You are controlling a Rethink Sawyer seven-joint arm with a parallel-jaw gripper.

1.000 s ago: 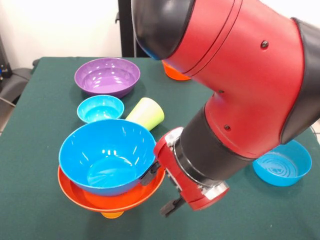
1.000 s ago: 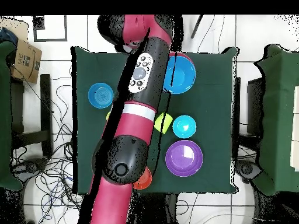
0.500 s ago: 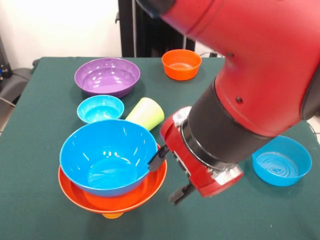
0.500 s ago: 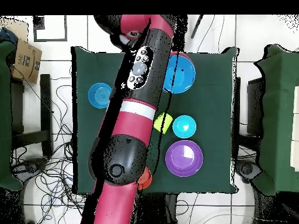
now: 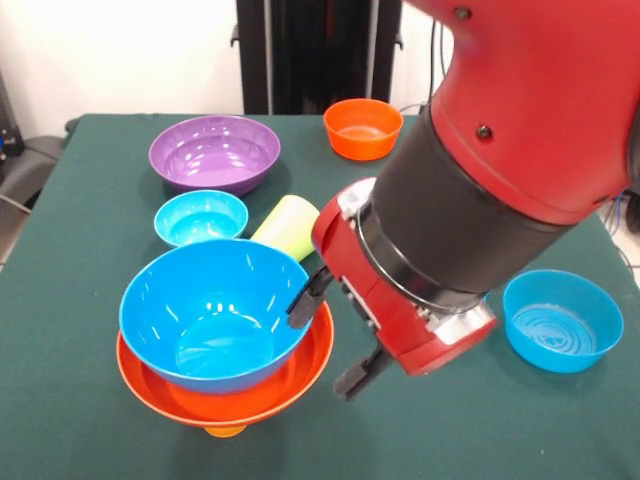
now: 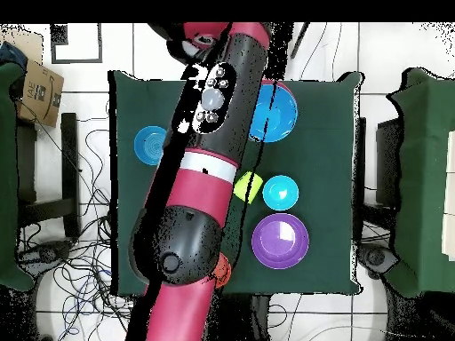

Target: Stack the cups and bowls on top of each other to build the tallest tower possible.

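No legible text or labels.

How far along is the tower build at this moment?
Done: the large blue bowl sits in the large orange bowl over an orange cup. In hand: nothing; the gripper is open beside the stack. Left: the purple bowl, small blue bowl and green cup.

A green-clothed table [image 5: 90, 420] is set before a white wall [image 5: 120, 50] and a dark cabinet [image 5: 320, 50], while loose cables [image 6: 71, 266] and a cardboard box [image 6: 37, 89] are seen on the tiled floor [image 6: 391, 53].
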